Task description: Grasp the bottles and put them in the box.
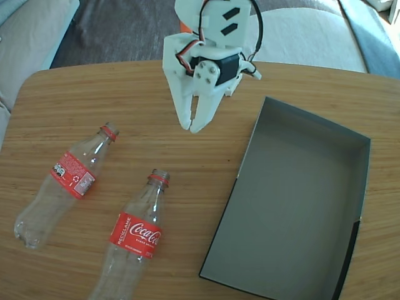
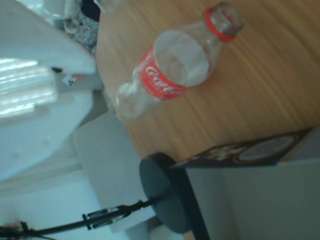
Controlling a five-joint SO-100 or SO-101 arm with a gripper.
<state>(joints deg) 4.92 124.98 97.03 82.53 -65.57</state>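
Two bottles lie flat on the wooden worktop (image 1: 187,156), both outside the box (image 1: 300,200). The worktop is the largest thing; the dark grey box sits on its right side in the fixed view, with nothing inside. The white arm (image 1: 206,56) hangs above the worktop's centre, approx. between bottles and box. The jaws (image 1: 195,125) point down, almost closed w/ only a thin gap, holding nothing. The left bottle (image 1: 65,184) lies near the left edge; the second bottle (image 1: 134,237) lies beside it, closer to the box, necks toward the arm.
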